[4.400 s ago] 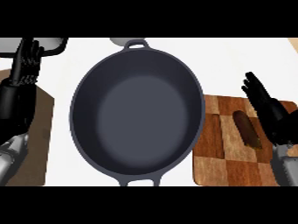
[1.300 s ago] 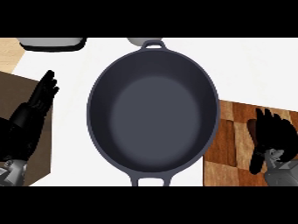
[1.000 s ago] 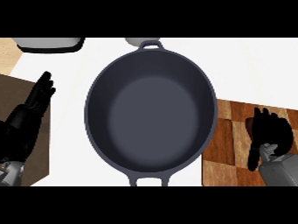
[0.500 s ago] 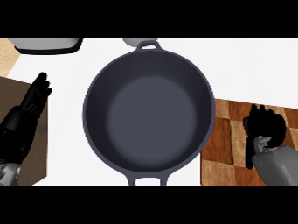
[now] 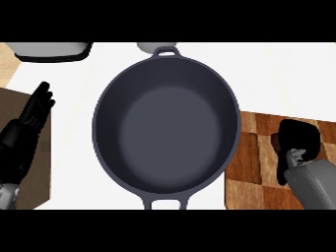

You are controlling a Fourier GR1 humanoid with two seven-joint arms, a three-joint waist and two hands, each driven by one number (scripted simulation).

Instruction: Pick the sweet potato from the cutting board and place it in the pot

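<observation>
The right hand [image 5: 297,139] lies knuckles-up on the board [image 5: 252,162], its fingers [image 5: 299,132] bent downward over the spot beneath it. Whether they are clamped on anything cannot be told, since the hand covers whatever is under it. Only a small brown end of the sweet potato shows, just left of the hand; the rest is hidden under the hand. The grey right forearm [image 5: 321,184] comes in from the lower right corner and hides the board's near right part.

The board's left edge lies just beside the pot's right rim, partly tucked under it in this view. Bare board shows left of the hand and along its far edge.

The pot is oval, dark and empty inside, with a loop handle at its far end and another at its near end. White counter [image 5: 286,78] lies open beyond the board and to the right of the pot.

The left hand [image 5: 26,123] rests at the left edge, fingers straight and close together, well apart from the pot, over a brown block [image 5: 3,106]. A grey object [image 5: 50,51] at the upper left is cut off.
</observation>
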